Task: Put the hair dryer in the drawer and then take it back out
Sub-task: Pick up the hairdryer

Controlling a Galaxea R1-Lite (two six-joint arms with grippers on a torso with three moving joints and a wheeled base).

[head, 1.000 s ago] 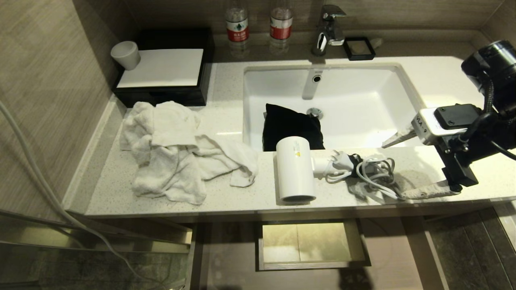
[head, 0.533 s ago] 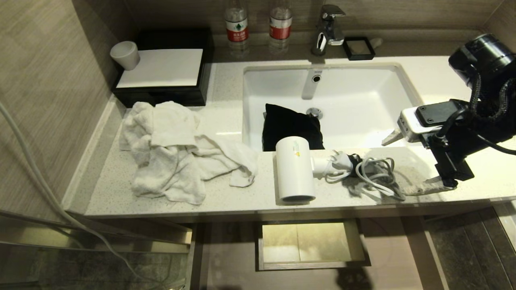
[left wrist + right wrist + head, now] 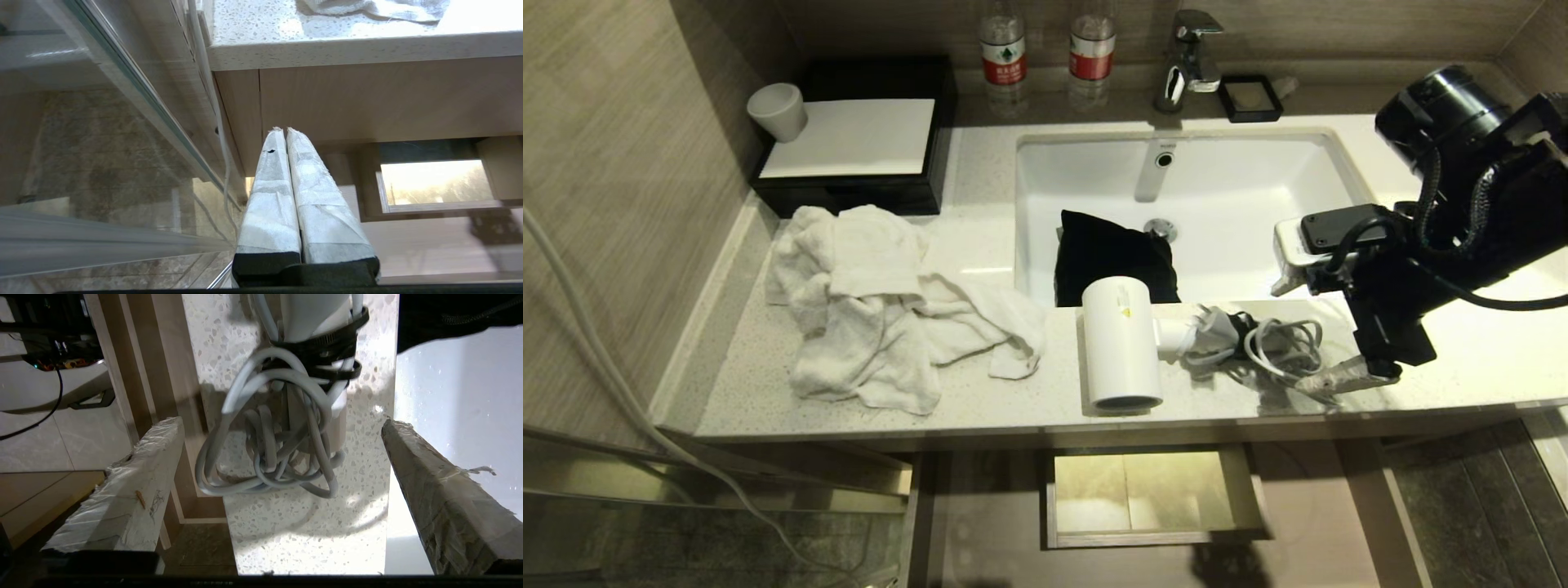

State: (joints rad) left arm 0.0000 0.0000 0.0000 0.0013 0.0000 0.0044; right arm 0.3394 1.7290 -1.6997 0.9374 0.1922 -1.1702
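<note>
Right gripper (image 3: 1303,333): fingers spread wide, empty, low over the counter (image 3: 727,384) at the cord end of the hair dryer (image 3: 1121,343). Hair dryer: lying on the counter's front edge above the open drawer (image 3: 1156,498), handle and bundled cord (image 3: 278,428) toward the gripper. Likely light, rigid, smooth-shelled (loose cord apt to snag); best taken across the handle, cord included.

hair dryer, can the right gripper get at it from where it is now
Probably yes. The right gripper is open and level with the hair dryer, facing its cord end. Only the bundled cord lies between the fingers and the handle.
</note>
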